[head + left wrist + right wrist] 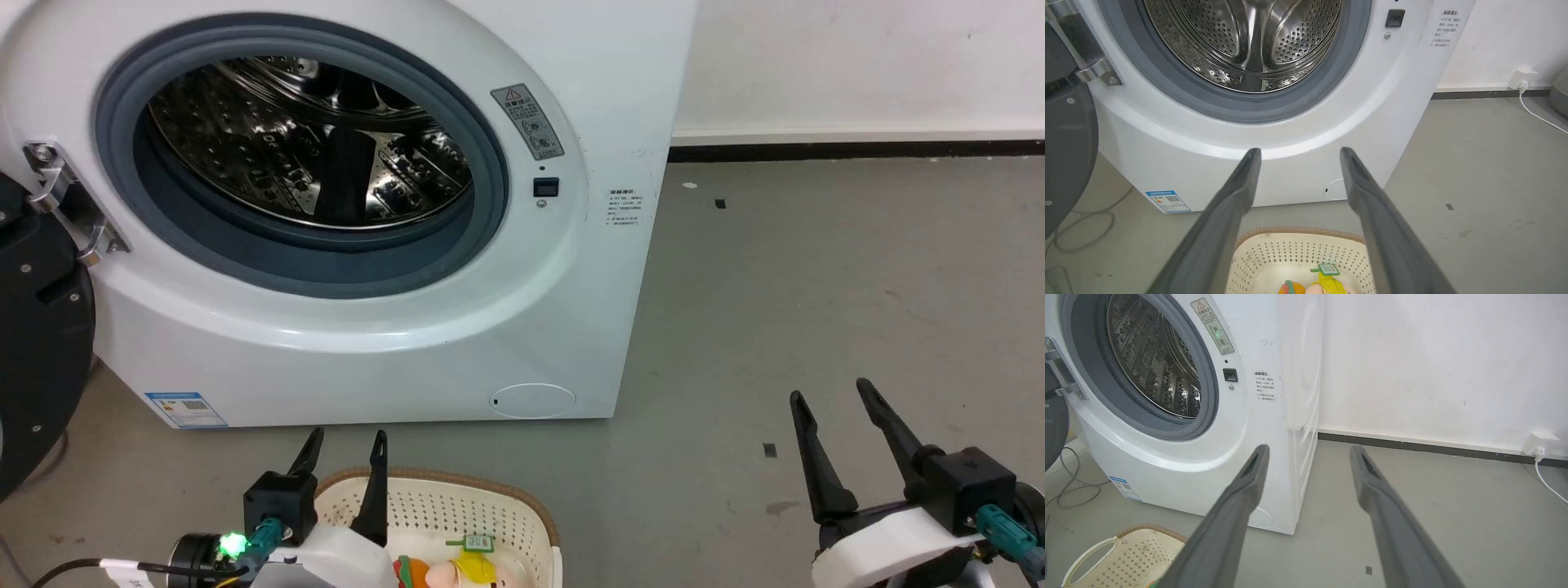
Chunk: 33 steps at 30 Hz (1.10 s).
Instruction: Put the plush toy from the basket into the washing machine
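plush toy [457,572] in basket [490,483], tag [478,541] unreadable, left gripper [349,435] spread, right gripper [829,390] spread

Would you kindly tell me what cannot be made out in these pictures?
- Small peach-pink and yellow plush toy: head view's bottom edge cuts off its lower part.
- Cream perforated plastic basket: near half past that edge; left tool covers a corner.
- White front-loading washing machine: its printed label too small to read.

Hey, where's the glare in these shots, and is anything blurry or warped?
Head view: highlights sparkle across the drum, a green light glows behind the left gripper. Left wrist view: the washing machine bulges, wide-angle. Right wrist view: the right gripper looks soft, too close.
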Tool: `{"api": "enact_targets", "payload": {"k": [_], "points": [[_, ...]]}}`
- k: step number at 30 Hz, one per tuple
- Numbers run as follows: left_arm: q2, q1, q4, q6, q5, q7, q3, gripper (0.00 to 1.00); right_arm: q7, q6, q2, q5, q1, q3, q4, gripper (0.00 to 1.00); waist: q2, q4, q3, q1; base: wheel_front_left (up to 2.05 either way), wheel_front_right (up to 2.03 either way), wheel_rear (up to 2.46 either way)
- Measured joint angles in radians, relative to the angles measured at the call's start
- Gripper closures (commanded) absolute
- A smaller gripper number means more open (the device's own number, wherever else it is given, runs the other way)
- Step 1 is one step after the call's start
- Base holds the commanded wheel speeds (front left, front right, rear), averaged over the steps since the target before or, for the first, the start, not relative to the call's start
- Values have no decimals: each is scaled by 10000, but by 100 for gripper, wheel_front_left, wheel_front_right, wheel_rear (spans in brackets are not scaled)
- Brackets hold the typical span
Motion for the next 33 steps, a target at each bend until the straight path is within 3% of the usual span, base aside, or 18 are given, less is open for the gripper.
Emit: {"api": "enact_targets", "payload": {"k": [33], "points": [[77,-1609,3415,-355,-554,-673,-282,0,-662,0,0,529,-276,-188,-537,0,0,-655,1764,1,0,0,0]]}}
